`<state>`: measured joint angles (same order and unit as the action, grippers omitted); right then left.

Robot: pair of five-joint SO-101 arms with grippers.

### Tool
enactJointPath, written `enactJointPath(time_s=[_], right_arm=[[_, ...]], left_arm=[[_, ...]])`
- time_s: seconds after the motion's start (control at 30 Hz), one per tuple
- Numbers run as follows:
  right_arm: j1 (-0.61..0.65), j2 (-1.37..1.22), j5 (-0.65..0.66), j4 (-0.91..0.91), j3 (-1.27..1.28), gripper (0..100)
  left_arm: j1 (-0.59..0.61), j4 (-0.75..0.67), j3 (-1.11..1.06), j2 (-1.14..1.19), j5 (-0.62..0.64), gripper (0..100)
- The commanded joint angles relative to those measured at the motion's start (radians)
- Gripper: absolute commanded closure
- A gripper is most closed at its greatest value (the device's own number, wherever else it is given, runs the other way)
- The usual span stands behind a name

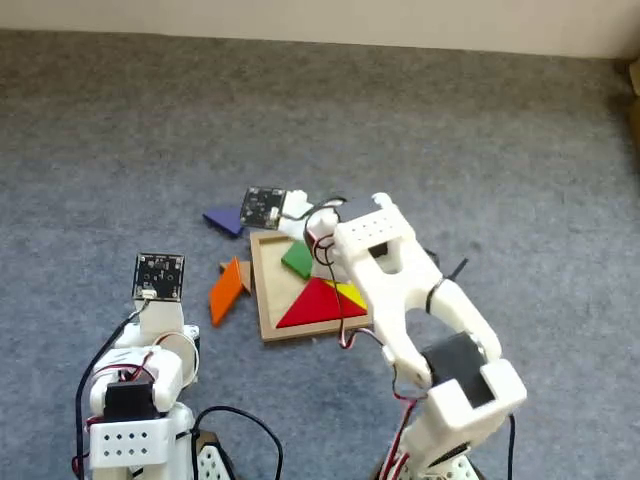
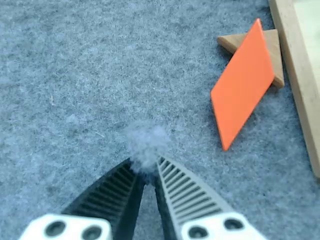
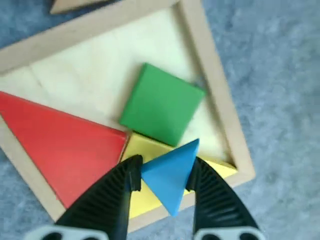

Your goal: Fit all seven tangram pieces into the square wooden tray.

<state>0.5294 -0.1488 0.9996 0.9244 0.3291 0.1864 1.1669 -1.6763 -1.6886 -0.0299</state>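
Our right gripper (image 3: 165, 169) is clamped on the blue triangle (image 3: 170, 175), over the yellow piece (image 3: 142, 149) in a corner of the tray (image 3: 215, 85). We'd turn it to match the bare gap beside the green square (image 3: 161, 105), lower it flat, then release. Dropped tilted, it could ride up on yellow. The red triangle (image 3: 65, 150) lies seated. Our left gripper (image 2: 148, 169) is closed and empty, near the orange parallelogram (image 2: 243, 85) outside.
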Motion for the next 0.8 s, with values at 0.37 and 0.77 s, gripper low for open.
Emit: enactJointPath(time_s=[0.37,0.77], right_arm=[[0.015,0.005,0.006,-0.038,-0.150,76.1],[0.012,0.061,-0.235,-0.039,-0.259,99.7]], left_arm=[[-0.005,0.003,-0.027,-0.010,0.003,100],[-0.005,0.003,-0.027,-0.010,0.003,100]])
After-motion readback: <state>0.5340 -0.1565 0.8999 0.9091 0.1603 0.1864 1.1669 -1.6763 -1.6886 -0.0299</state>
